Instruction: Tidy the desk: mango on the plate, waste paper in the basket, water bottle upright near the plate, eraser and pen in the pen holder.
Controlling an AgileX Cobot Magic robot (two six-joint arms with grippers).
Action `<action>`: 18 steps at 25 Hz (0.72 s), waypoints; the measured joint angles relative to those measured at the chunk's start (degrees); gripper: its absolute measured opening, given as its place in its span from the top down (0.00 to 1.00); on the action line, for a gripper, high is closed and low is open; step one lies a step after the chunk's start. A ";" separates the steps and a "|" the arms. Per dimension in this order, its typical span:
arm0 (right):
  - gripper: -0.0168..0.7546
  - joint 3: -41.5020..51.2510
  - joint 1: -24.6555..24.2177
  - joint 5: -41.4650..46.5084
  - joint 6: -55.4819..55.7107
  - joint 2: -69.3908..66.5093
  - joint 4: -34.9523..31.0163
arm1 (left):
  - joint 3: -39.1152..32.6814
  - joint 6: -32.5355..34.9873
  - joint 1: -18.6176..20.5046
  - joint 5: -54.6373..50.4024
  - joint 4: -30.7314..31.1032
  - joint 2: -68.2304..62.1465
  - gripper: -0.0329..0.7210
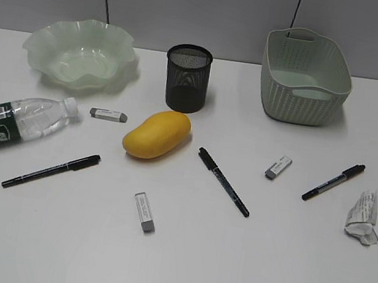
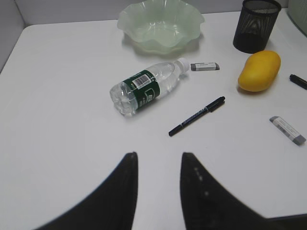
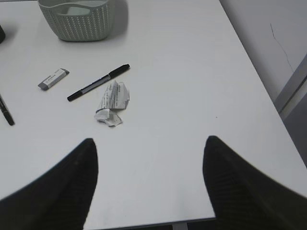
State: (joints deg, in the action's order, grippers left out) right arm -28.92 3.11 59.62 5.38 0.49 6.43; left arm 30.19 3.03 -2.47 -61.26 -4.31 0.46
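On the white desk [image 1: 240,275] the yellow mango [image 1: 157,134] lies at the middle, in front of the black mesh pen holder [image 1: 187,78]. The green wavy plate [image 1: 81,54] stands back left, the sage basket [image 1: 304,77] back right. The water bottle [image 1: 17,121] lies on its side at the left. The waste paper [image 1: 364,216] lies at the right. Three pens [image 1: 52,171] [image 1: 223,181] [image 1: 333,181] and three erasers [image 1: 108,115] [image 1: 144,212] [image 1: 278,167] lie scattered. My left gripper [image 2: 158,155] is open and empty, short of the bottle [image 2: 144,92]. My right gripper [image 3: 149,141] is open and empty, short of the paper [image 3: 112,103].
The desk's right edge [image 3: 254,86] drops off beside a grey wall. The near edge [image 3: 144,225] lies under my right gripper. A grey partition wall stands behind the plate and basket. Neither arm shows in the exterior view.
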 joint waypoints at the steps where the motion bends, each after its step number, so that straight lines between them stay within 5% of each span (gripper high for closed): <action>1: 0.27 0.00 0.00 0.00 0.00 0.00 0.00 | 0.00 0.00 0.00 0.00 0.00 0.00 0.64; 18: 0.27 0.00 0.00 0.00 0.00 0.00 0.00 | 0.00 0.00 0.00 0.00 0.00 0.00 0.64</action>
State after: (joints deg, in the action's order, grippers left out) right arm -28.92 3.11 59.62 5.38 0.49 6.43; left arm 30.19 3.03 -2.47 -61.26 -4.31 0.46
